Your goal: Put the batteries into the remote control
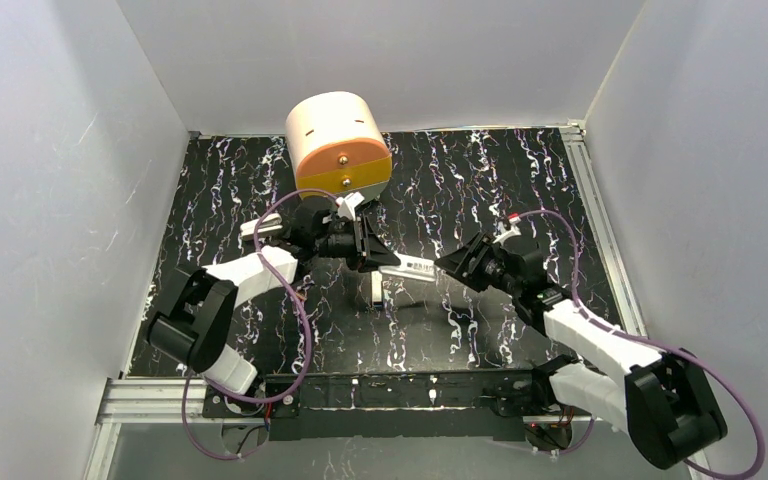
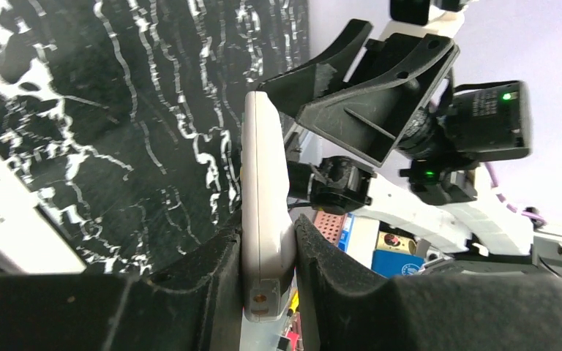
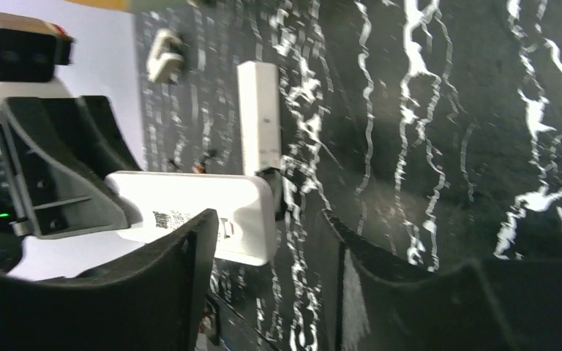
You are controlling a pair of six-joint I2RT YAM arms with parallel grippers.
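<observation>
Nearest the left wrist camera, 2 black fingers (image 2: pixel 190 281) of the left gripper (image 2: pixel 267 238) are seen pressed against opposite sides of the remote control (image 2: pixel 263 161); the jaws are thus closed on the white handset, which is viewed edge-on and projects away from the lens.

In the right wrist view, the right gripper (image 3: pixel 269 223) is shown with its jaws standing well apart; the free end of the remote control lies between them, against or just beside 1 finger and clear of the other, so that nothing is clamped on this side. A small printed label is visible on the face of the handset turned toward this camera.

From the top external view, the remote control is seen raised above the black, white-veined table (image 1: pixel 560 200), roughly level, spanning the gap between the 2 grippers near the middle of the work area.

On the table beneath it, a narrow white bar (image 3: pixel 257 110) is laid flat; farther off, a small white-grey wedge-shaped piece (image 3: pixel 164 57) is set apart from the bar. Tiny coppery specks (image 3: pixel 200 167) are noted on the table well to the left of the bar; they are too small to be identified.

At the back of the table, a white drum (image 1: pixel 338 143) with an orange end face is placed, its orange face turned toward the arms; plain white walls enclose the table on 3 sides.
</observation>
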